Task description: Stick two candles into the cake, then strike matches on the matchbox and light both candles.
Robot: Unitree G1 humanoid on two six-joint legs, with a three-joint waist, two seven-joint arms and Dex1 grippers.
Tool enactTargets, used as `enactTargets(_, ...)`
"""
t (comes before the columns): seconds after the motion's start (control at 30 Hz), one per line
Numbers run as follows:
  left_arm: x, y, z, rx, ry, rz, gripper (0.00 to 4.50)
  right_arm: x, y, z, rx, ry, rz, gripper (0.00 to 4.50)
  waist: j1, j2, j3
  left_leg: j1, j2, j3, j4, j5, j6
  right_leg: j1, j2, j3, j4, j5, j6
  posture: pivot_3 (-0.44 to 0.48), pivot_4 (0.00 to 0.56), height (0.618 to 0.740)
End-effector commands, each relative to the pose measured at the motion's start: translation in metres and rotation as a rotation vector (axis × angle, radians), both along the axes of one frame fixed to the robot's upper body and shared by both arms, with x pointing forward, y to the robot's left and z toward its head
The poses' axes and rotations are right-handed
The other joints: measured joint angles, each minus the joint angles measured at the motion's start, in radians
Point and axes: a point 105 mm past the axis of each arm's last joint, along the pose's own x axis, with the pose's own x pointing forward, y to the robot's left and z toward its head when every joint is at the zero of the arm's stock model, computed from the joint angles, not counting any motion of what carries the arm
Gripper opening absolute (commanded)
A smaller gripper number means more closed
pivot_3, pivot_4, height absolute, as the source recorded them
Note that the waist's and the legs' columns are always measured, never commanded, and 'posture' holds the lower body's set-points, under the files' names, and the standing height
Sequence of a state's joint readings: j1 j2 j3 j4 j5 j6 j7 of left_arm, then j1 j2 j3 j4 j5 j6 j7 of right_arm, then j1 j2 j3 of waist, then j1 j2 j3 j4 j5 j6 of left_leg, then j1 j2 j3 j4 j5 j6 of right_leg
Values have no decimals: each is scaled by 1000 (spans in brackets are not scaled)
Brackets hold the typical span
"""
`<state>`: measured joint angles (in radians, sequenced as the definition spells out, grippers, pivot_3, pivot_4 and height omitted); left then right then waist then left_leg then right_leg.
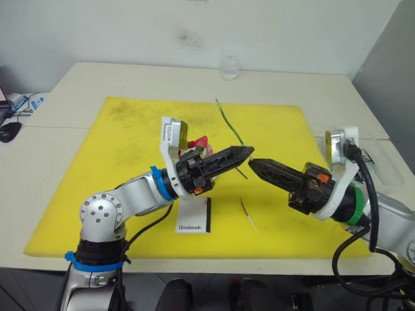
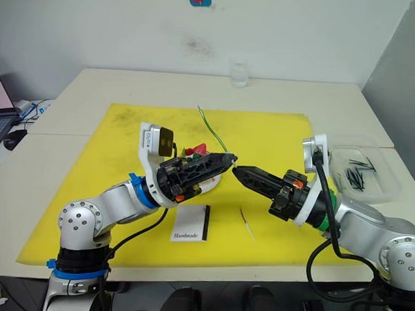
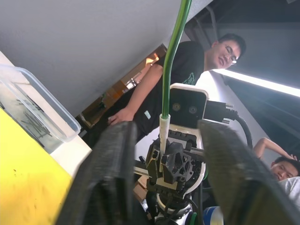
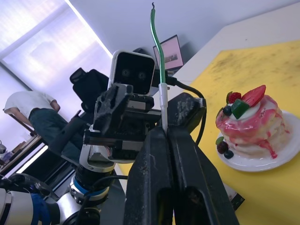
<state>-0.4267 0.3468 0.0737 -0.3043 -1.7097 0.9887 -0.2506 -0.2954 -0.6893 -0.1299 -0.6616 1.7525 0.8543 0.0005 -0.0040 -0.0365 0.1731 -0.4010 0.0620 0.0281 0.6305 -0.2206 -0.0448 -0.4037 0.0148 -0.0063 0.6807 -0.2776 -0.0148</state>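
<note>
My right gripper [image 1: 252, 162] is shut on the pale lower end of the green wavy candle [image 1: 227, 120], which rises up and away from it over the yellow mat. The left gripper [image 1: 250, 151] is open, tip to tip with the right one, its fingers [image 3: 112, 178] either side of the candle [image 3: 173, 56] without touching it. The pink cake [image 4: 251, 126] sits on its white plate [image 2: 210, 186], mostly hidden behind the left gripper. The white matchbox [image 1: 194, 215] lies flat at the mat's front. A thin stick [image 1: 248, 215] lies on the mat beside it.
A clear plastic box [image 2: 360, 174] holding several dark matches stands at the right of the table. A small glass [image 1: 229, 66] stands at the far edge. A laptop and mouse [image 1: 8, 131] are at the far left. People [image 3: 187, 70] are off to the sides of the table.
</note>
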Motion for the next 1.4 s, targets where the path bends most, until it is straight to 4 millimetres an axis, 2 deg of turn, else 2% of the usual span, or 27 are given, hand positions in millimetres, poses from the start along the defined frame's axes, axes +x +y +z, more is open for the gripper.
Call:
enactTargets(0.03, -6, -2, 8, -36, -26, -16, 1211, -7, 5, 9, 27, -30, 37, 0, 0, 0, 0, 0, 0, 0, 0, 0, 0, 0, 0, 0, 0, 0, 0, 0, 150, 740)
enactTargets(0.13, -6, -2, 7, -35, -26, -14, 197, -6, 5, 8, 24, -30, 39, 0, 0, 0, 0, 0, 0, 0, 0, 0, 0, 0, 0, 0, 0, 0, 0, 0, 150, 740)
enactTargets(0.17, -6, -2, 7, -34, -27, -10, 46, -6, 5, 8, 25, -28, 39, 0, 0, 0, 0, 0, 0, 0, 0, 0, 0, 0, 0, 0, 0, 0, 0, 0, 150, 740)
enactTargets(0.67, -6, 5, 7, -54, -9, -9, 46, -2, 4, 8, 29, -34, 26, 0, 0, 0, 0, 0, 0, 0, 0, 0, 0, 0, 0, 0, 0, 0, 0, 0, 150, 740)
enactTargets(0.7, -6, 5, 7, -50, -13, -3, 616, -2, 4, 8, 29, -34, 25, 0, 0, 0, 0, 0, 0, 0, 0, 0, 0, 0, 0, 0, 0, 0, 0, 0, 150, 740)
enactTargets(0.8, -7, 6, 6, -43, -6, -6, 1393, -1, 4, 8, 28, -35, 20, 0, 0, 0, 0, 0, 0, 0, 0, 0, 0, 0, 0, 0, 0, 0, 0, 0, 150, 740)
enactTargets(1.0, -8, 7, 1, -39, 13, -10, 1393, -1, 3, 8, 28, -34, 20, 0, 0, 0, 0, 0, 0, 0, 0, 0, 0, 0, 0, 0, -1, 0, 0, 0, 150, 740)
enactTargets(1.4, -6, 5, 6, -95, 14, 1, 1393, -2, 5, 6, 17, -31, 32, 0, 1, 0, 0, 0, 0, 0, -1, 0, 0, 0, 0, 0, -1, 0, 0, 0, 150, 740)
